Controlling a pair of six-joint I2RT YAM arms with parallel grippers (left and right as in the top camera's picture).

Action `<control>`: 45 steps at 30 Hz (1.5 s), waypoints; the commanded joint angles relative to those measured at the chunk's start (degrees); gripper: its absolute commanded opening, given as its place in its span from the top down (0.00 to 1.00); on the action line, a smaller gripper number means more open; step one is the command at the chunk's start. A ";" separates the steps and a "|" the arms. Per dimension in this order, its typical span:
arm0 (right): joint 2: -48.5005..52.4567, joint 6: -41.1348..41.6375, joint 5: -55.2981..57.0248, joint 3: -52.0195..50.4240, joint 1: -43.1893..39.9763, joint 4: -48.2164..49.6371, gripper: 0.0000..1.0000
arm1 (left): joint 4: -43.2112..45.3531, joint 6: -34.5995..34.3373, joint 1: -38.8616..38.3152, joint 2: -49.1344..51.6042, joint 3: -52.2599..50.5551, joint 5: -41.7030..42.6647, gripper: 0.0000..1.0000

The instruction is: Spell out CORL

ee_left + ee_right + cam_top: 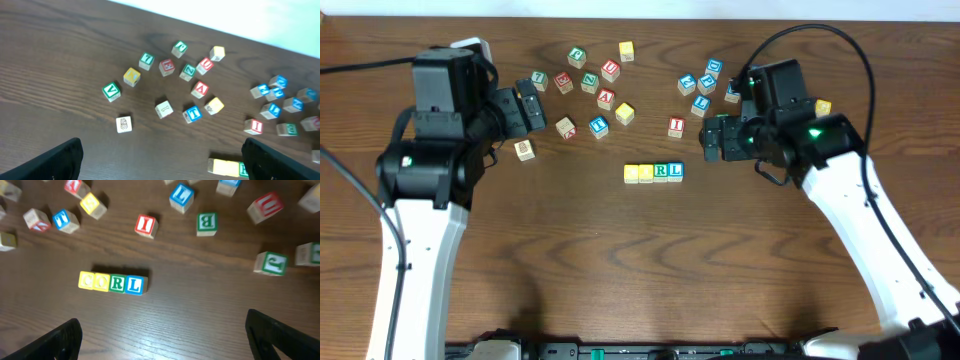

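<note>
Overhead look at a dark wooden table [620,260], with two white-and-black robot arms reaching in from the near edge. At the middle of the table, the CORL row [654,172]: four small letter cubes lying flat in a tight line, touching side to side. Through the right wrist camera, reads left to right as yellow C [86,280], yellow O [101,281], green R [118,283], blue L [134,284]. Held by neither arm.

Left gripper [538,112] well apart from the row, up and to its left, beside scattered loose cubes [590,85]. Black fingers [57,160] at the two lower corners of the left wrist view, spread wide, nothing held between them.

Right gripper [708,140] near the row's right end without touching it, just below a cluster of mostly blue cubes [705,82]. Right fingers [280,335] likewise spread wide and empty.

A lone red I cube [676,126] between the row and that cluster. Letters on the two yellow cubes faint from above, probably too small to read there.
</note>
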 commanded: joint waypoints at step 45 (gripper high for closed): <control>-4.20 -1.46 6.95 0.79 -0.87 7.04 0.01 | -3.32 0.09 0.31 -3.17 0.33 -0.70 0.02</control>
